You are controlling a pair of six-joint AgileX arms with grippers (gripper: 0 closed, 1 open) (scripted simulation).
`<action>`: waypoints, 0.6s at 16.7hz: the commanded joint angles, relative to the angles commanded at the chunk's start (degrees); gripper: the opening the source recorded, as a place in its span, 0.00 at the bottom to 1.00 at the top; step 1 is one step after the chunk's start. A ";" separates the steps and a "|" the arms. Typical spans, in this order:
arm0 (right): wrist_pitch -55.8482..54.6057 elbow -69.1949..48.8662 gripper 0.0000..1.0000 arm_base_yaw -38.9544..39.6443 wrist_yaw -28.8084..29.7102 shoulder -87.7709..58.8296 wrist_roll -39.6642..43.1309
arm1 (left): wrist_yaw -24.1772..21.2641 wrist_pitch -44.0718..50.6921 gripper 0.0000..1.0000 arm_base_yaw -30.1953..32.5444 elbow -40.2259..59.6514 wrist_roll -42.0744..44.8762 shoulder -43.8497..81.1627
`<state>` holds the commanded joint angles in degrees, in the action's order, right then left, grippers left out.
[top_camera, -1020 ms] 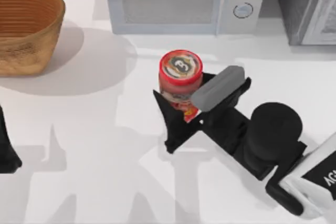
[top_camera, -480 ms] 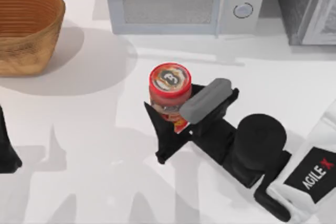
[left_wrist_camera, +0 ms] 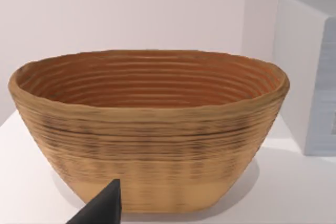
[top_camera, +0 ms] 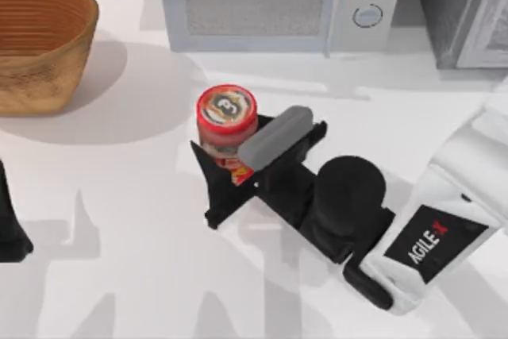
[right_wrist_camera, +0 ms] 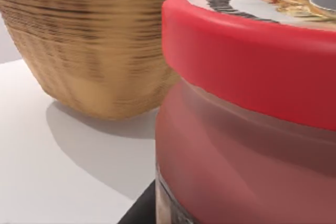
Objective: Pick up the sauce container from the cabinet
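The right arm reaches in from the frame's lower right; its fingers (top_camera: 226, 166) clasp the jar (top_camera: 227, 121) at frame centre, above the surface (top_camera: 119, 220).

Coarse woven wicker basket (top_camera: 40, 41); smooth plastic-looking sauce container (top_camera: 227, 125); matt white table (top_camera: 119, 228).

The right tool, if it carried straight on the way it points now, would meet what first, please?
Probably the wicker basket: the right tool, shut on the sauce container, points toward it across bare table, though depth is unclear.
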<state>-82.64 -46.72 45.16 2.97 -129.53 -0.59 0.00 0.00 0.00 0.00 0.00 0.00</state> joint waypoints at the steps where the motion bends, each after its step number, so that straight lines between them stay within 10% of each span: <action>1: 0.46 -1.77 0.00 -0.03 0.00 -1.28 0.02 | 0.00 0.00 1.00 0.00 0.00 0.00 0.00; 7: 1.24 -4.51 0.00 -0.08 -0.03 -3.31 0.07 | 0.00 0.00 1.00 0.00 0.00 0.00 0.00; 10: 1.24 -4.51 0.23 -0.08 -0.03 -3.31 0.07 | 0.00 0.00 1.00 0.00 0.00 0.00 0.00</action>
<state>-81.40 -51.23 45.08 2.94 -132.84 -0.52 0.00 0.00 0.00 0.00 0.00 0.00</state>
